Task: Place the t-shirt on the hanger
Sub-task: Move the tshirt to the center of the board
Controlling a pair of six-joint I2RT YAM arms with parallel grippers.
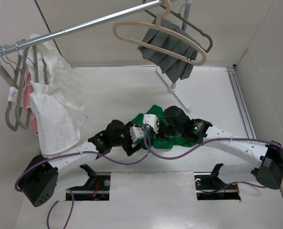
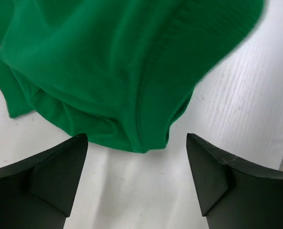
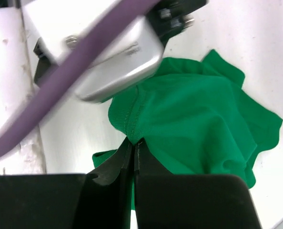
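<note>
Above the table (image 1: pixel 127 86), right gripper (image 3: pixel 133 145) pinches the t-shirt (image 3: pixel 194 121).

Bright even light, soft shadows — wrist views blurry

I count one metal rail (image 1: pixel 84 24), and I place everything else by it. On it hang one beige hanger (image 1: pixel 116 29), one dark grey hanger (image 1: pixel 209 44) carrying one grey pleated cloth (image 1: pixel 172 52), and, at the rail's left end, what looks like three thin grey-white hangers (image 1: pixel 10 102), though they overlap. There too hang two white garments (image 1: pixel 55 100), as far as I can tell, with one pink piece (image 1: pixel 35 126) behind them. Below the rail is one green t-shirt (image 1: pixel 153 113). Of my own I count two grippers, my left gripper (image 2: pixel 136 138) and my right gripper (image 3: pixel 133 143), and two purple cables (image 1: pixel 175 153).
</note>
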